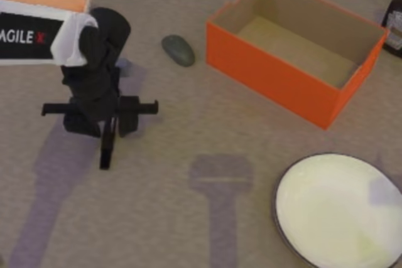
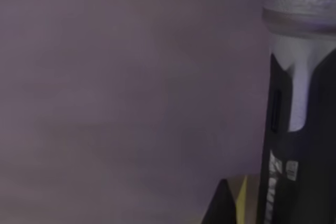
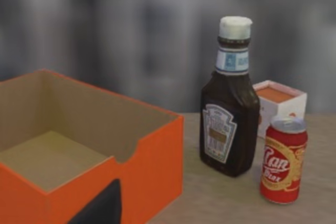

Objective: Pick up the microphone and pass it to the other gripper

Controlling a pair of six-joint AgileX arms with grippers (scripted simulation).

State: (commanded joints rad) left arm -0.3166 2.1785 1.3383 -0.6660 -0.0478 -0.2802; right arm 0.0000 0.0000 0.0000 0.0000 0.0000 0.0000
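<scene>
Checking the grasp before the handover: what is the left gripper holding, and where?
Cannot tell: the left gripper sits over the microphone, at its black handle; the grip is hidden.

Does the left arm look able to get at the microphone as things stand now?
Probably yes. The left gripper hangs low over the left of the table, and its wrist view shows the microphone close beside it, with only bare table around.

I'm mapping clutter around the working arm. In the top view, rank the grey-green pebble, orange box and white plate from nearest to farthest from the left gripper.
From the left gripper, at the table's left:
1. Grey-green pebble, just right of it, toward the far edge.
2. Orange box, farther right, at the back.
3. White plate, at the near right corner.
</scene>
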